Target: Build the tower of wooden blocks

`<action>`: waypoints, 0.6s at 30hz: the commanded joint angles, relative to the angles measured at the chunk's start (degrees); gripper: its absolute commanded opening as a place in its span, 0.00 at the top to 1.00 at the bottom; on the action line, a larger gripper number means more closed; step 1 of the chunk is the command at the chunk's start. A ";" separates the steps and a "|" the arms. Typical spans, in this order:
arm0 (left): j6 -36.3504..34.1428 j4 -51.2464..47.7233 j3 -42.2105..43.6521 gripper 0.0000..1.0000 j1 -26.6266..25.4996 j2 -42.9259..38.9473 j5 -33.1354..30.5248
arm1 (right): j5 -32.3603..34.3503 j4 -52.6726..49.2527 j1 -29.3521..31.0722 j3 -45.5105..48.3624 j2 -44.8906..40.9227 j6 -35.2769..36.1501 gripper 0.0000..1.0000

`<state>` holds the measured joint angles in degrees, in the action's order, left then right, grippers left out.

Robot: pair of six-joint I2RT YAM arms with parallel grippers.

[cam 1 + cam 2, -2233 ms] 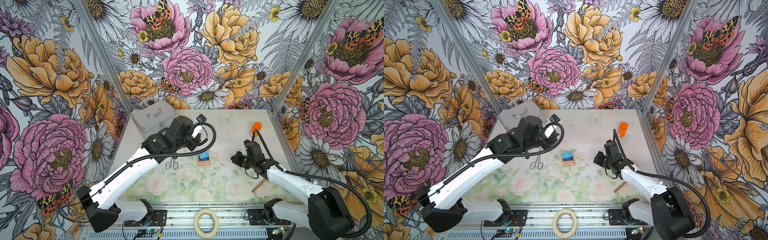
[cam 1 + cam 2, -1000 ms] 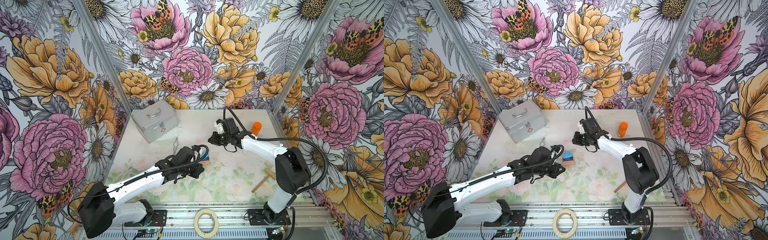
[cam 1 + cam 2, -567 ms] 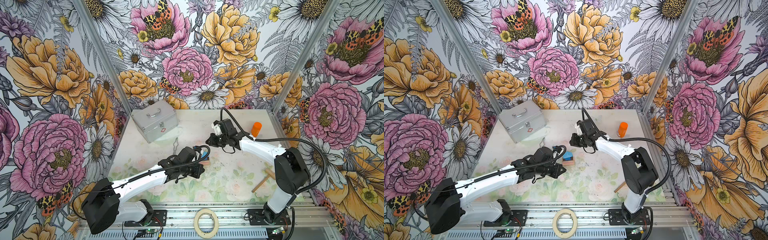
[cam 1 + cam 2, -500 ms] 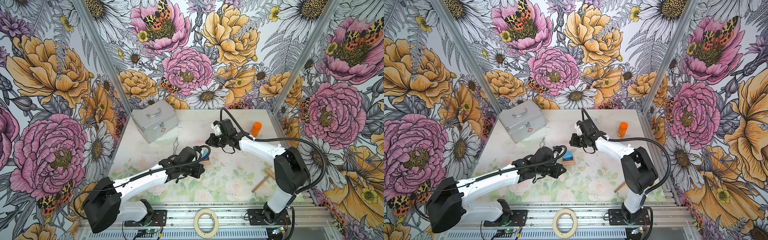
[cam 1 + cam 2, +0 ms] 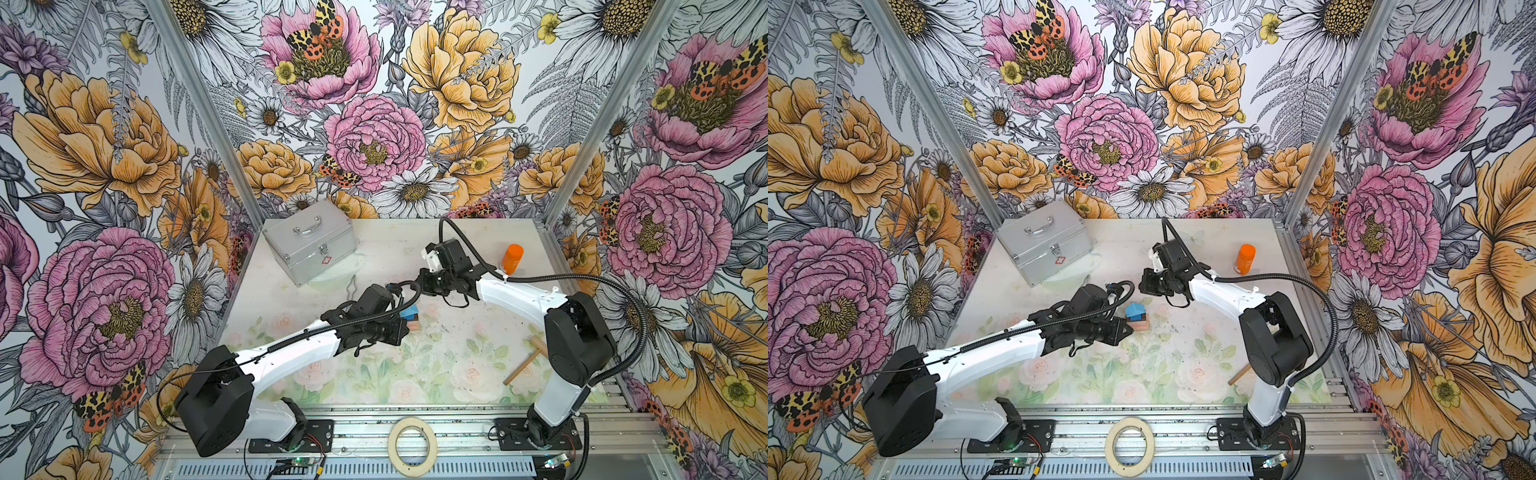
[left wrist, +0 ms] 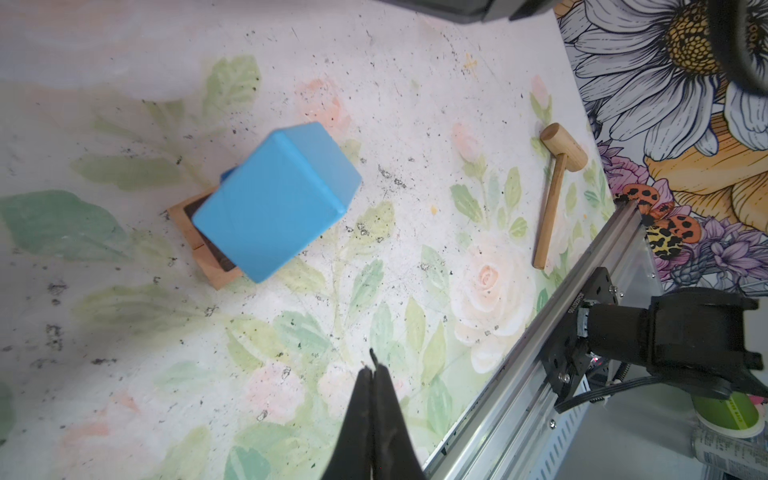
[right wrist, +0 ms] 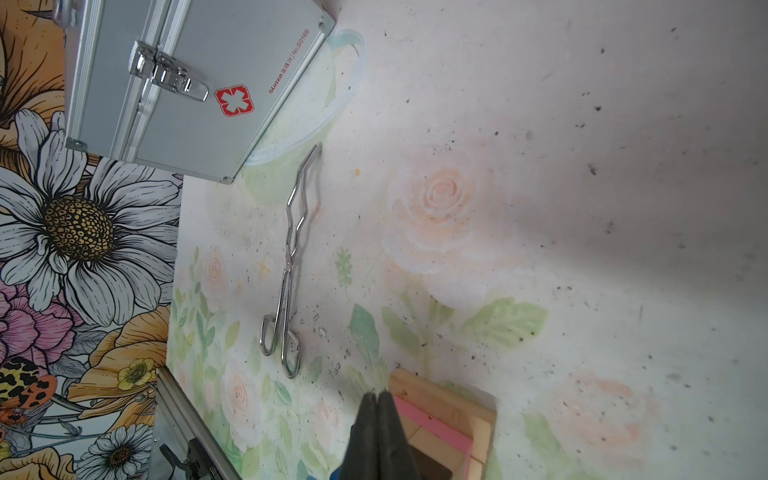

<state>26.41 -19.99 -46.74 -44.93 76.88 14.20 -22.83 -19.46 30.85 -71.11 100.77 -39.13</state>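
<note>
Though left gripper (image 6: 371,365) and right gripper (image 7: 377,395) clamp empty, blue cube (image 6: 276,199) hides tower (image 6: 183,226) (mostly).

Item: wood block tower (image 5: 1136,316)
Layers: tan base, pink, dark brown, blue top
Pose: upright
Location: middle of table (image 5: 1183,249)

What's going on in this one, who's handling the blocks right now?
Nothing is held right now. The wood block tower stands on the table, a blue block topping dark brown, pink and tan layers. Both arms reach in close beside it, but the left gripper and the right gripper are shut and empty.
</note>
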 commanded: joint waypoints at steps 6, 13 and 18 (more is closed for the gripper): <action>-2.41 1.09 -2.04 1.00 1.14 1.60 0.84 | -1.10 2.09 1.10 -0.34 1.36 -0.73 1.00; -2.95 1.40 -2.16 1.00 1.73 1.60 0.49 | -0.99 3.03 1.50 1.32 0.98 -1.63 1.00; -2.97 1.53 -2.19 1.00 2.08 1.71 0.46 | -1.02 3.34 1.58 1.84 0.84 -1.69 1.00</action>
<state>24.91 -19.86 -47.27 -43.38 78.43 14.24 -23.66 -17.52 32.08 -69.78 101.41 -40.42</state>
